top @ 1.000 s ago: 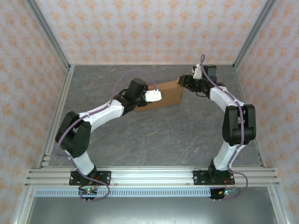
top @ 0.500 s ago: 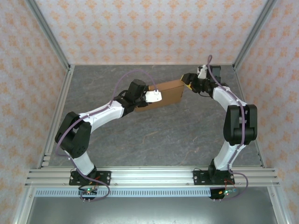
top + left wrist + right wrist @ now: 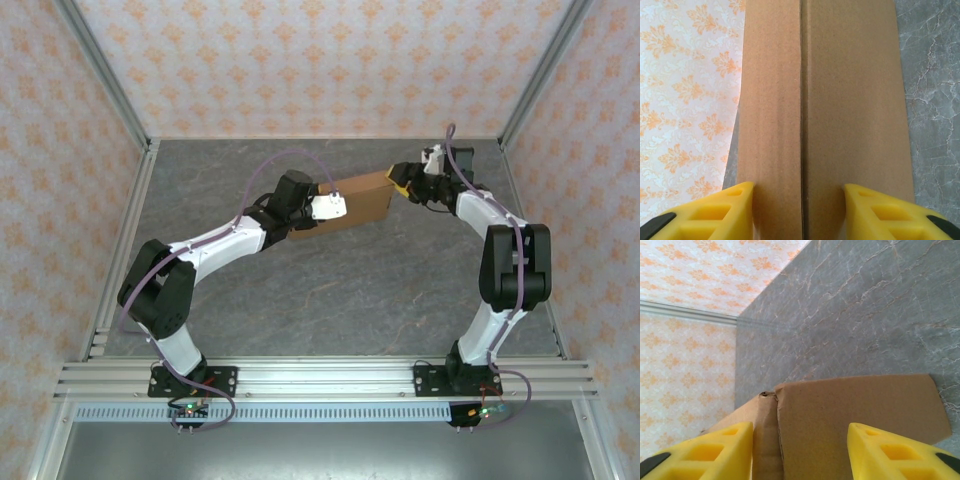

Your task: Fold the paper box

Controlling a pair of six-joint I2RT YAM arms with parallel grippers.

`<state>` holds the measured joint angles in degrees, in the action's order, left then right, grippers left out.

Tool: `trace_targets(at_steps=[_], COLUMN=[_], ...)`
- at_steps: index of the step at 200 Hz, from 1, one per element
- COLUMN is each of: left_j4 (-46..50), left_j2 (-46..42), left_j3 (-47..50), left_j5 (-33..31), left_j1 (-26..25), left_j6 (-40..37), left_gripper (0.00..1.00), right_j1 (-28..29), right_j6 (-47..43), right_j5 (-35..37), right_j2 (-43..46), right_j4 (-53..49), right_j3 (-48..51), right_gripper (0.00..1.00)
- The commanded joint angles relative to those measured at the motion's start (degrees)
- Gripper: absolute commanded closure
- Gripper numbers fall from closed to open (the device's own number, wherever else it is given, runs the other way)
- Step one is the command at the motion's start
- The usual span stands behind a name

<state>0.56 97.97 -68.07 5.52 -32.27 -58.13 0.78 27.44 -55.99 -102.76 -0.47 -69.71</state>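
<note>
Left wrist, paper box (image 3: 825,115) gripped by part-shut left claw (image 3: 799,189), right claw (image 3: 800,430) parted.

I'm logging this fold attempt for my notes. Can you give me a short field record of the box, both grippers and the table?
box: plain brown cardboard paper box, lying far centre on grey marbled table
left gripper: partly shut, yellow fingers gripping box's left end
right gripper: open, yellow fingers over box's right-end flap
</note>
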Motion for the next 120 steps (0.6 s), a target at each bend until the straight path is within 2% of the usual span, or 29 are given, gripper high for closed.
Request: trace_targets(at_steps=[1, 120], left_j4=[5.69, 5.19], left_j2=[0.45, 0.93], left_j3=[1.41, 2.16], left_j5=[-0.85, -0.07], left_j1=[-0.08, -0.15], left_j6=[0.91, 2.04], left_gripper=[0.55, 0.55], right_j1=[-0.41, -1.08], right_j6=[-0.11, 8.18], right_j5=[-1.43, -3.46], right_j2=[1.25, -4.81], right_j4=[1.27, 15.14], right_j3=[1.95, 9.68], right_gripper=[0.53, 0.73])
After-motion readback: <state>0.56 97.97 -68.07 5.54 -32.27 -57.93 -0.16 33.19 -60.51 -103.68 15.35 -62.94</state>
